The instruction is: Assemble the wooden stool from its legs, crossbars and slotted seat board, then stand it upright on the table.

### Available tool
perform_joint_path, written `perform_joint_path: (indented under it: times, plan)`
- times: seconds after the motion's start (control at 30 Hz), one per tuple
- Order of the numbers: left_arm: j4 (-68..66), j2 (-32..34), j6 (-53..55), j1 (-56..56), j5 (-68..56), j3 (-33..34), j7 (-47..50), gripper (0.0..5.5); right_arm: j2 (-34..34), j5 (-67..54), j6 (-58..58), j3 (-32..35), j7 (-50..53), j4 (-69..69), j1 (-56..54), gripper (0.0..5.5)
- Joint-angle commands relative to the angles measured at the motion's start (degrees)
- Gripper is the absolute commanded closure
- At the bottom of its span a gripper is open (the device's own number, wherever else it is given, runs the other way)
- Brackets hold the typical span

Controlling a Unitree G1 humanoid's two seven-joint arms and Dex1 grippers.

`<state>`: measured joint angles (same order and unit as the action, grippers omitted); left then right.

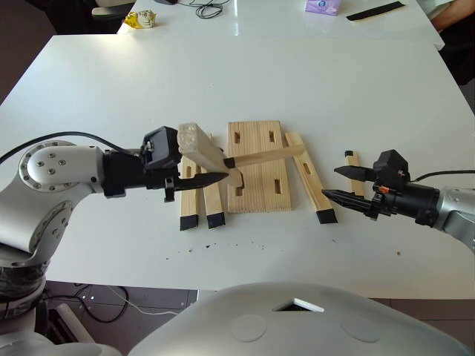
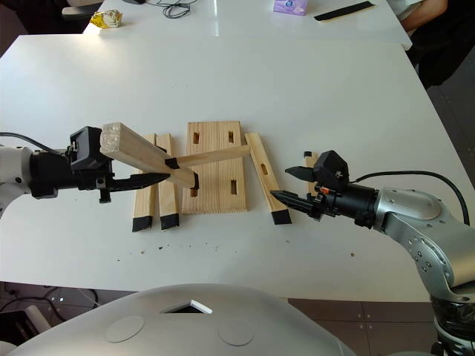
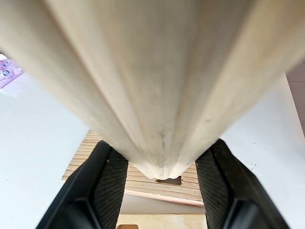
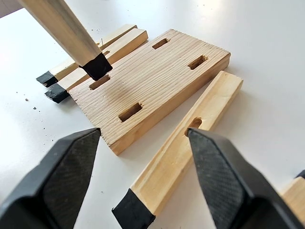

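The slotted seat board [image 1: 257, 172] lies flat mid-table. My left gripper [image 1: 215, 178] is shut on a wooden leg [image 1: 204, 152], held tilted with its black-tipped end [image 4: 97, 66] at the board's near-left slot [image 4: 100, 81]. A thinner bar [image 1: 267, 156] sticks out from that leg to the right, above the board. In the left wrist view the leg [image 3: 157, 86] sits between both fingers [image 3: 107, 186]. Two legs [image 1: 200, 199] lie left of the board, and one leg [image 1: 312, 178] lies to its right. My right gripper [image 1: 332, 182] hangs open beside that leg, partly hiding a short bar [image 1: 351, 167].
At the table's far edge are a yellow packet [image 1: 141, 18], cables [image 1: 208, 9], a purple box [image 1: 323, 6] and a black strip [image 1: 375, 11]. Small dark specks [image 1: 215, 248] dot the table in front of the board. Open white tabletop [image 1: 245, 74] stretches behind the board.
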<state>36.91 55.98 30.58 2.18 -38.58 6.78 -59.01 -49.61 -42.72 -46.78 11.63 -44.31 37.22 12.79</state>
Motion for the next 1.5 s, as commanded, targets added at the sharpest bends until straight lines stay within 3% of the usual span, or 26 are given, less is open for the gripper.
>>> perform_joint_path:
  times: [0.03, 0.27, 0.83, 1.23, 1.5]
  plan:
    - [-1.05, 0.64, -1.75, -0.64, 2.25, -0.5, -1.37, 3.45, 0.12, -0.24, 0.09, 0.32, 0.02, 0.59, 0.11, 2.14]
    - [-4.32, -0.83, -6.53, -0.04, 6.56, -3.8, -3.11, 3.45, 0.6, -0.35, -0.08, -0.3, 0.34, 0.73, -0.34, 2.14]
    - [-4.82, 0.7, -11.64, -4.41, 7.31, -2.85, -6.9, 3.45, 1.05, -0.92, -0.61, 0.71, 0.76, 1.71, 0.89, 2.14]
    - [-4.5, 2.14, -12.66, -6.49, 9.27, -3.25, -7.9, 3.45, 2.02, -0.96, -0.65, 0.89, 1.86, 2.28, 1.25, 2.14]
    - [-5.46, 4.04, -6.95, -0.57, 8.74, -7.14, -7.85, 3.45, 1.74, -1.06, -1.32, -0.14, 2.0, 2.49, 0.02, 2.14]
